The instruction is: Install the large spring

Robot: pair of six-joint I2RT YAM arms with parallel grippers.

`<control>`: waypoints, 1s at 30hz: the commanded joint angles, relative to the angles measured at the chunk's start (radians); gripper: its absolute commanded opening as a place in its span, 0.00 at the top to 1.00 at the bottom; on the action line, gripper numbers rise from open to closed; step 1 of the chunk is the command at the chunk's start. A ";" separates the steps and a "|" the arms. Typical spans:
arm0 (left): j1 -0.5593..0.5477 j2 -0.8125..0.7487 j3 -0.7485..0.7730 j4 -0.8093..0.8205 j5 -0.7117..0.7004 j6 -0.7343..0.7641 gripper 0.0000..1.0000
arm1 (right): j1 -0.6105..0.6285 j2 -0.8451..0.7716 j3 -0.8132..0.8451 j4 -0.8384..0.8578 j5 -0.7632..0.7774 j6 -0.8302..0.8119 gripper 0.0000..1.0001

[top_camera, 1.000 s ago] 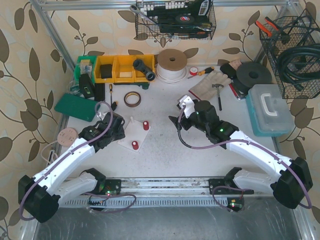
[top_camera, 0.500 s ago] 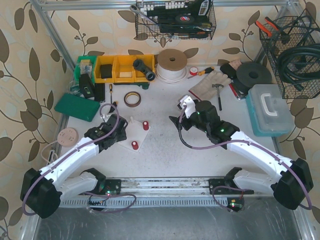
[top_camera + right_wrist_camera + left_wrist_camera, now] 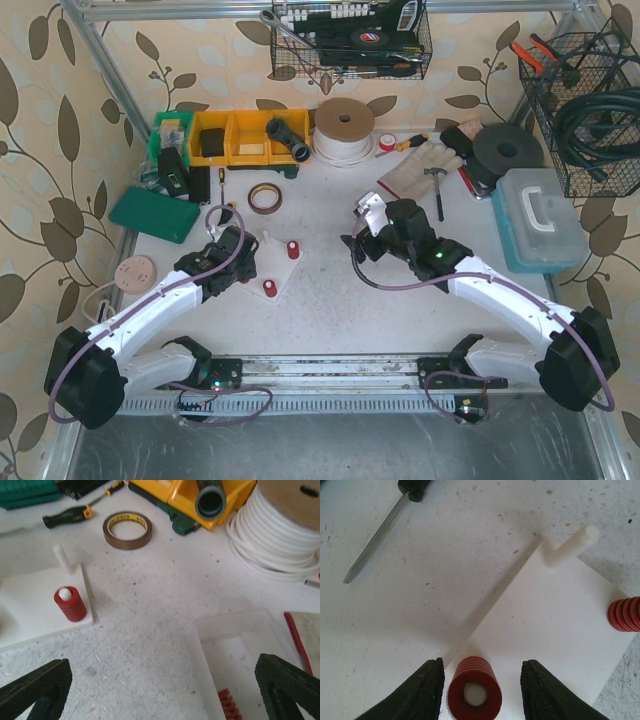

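Your left gripper (image 3: pixel 482 680) is half open, gripping nothing. The large spring (image 3: pixel 474 692) stands upright on its peg between the fingers, axis toward the wrist camera. Three springs sit on the plate (image 3: pixel 545 610), the second spring (image 3: pixel 625 614) to the right, plus one bare peg (image 3: pixel 572 544). Your right gripper (image 3: pixel 162 687) is spread wide and empty.

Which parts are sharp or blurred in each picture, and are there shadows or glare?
Left wrist view: the red coil spring and white plastic plate are sharp, the plate throws a soft shadow leftwards; the black left fingers are softer. Right wrist view: the brown tape roll is sharp, the black right fingers blurred. Top external view: even light, no strong glare.
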 commanded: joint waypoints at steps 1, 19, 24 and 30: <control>0.004 0.003 0.027 0.006 0.012 0.023 0.51 | -0.016 0.031 0.064 -0.096 0.003 0.004 0.01; 0.003 -0.129 0.134 -0.005 0.100 0.147 0.24 | -0.293 0.465 0.473 -0.669 -0.112 -0.124 0.53; 0.005 -0.161 0.118 0.025 0.116 0.146 0.22 | -0.320 0.580 0.577 -0.787 -0.150 -0.208 0.58; 0.004 -0.169 0.120 0.027 0.135 0.152 0.21 | -0.322 0.690 0.660 -0.859 -0.160 -0.272 0.59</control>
